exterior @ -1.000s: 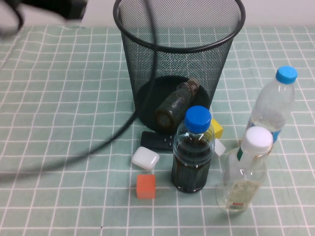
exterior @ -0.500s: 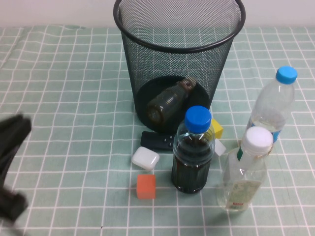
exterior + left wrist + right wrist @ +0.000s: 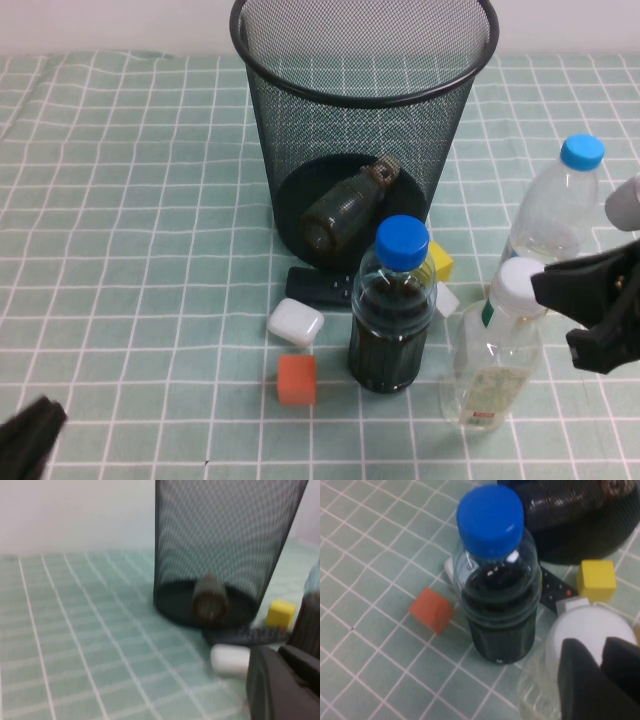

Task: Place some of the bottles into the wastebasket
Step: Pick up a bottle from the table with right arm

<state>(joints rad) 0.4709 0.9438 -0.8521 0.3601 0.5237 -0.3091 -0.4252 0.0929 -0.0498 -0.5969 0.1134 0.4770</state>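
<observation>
High view: the right gripper (image 3: pixel 590 312) enters from the right edge at mid-height, its dark fingers spread apart, level with the cap of the taller white-capped bottle (image 3: pixel 492 355), which stands lower right; its green-red label cannot be read. The left gripper (image 3: pixel 28 442) shows only as a dark tip in the lower-left corner, and it is closed. The wastebasket (image 3: pixel 365 95) stands at upper centre, the small squat bottle (image 3: pixel 345 205) lying tilted on its base. The blue-capped bottle (image 3: pixel 393 310) stands in front.

Left wrist view: the wastebasket (image 3: pixel 225 545) fills the upper right, the squat bottle (image 3: pixel 209 599) seen end-on through the mesh.

Right wrist view: dark fingers (image 3: pixel 580 680) lower right overlap the white cap (image 3: pixel 585 630).
</observation>
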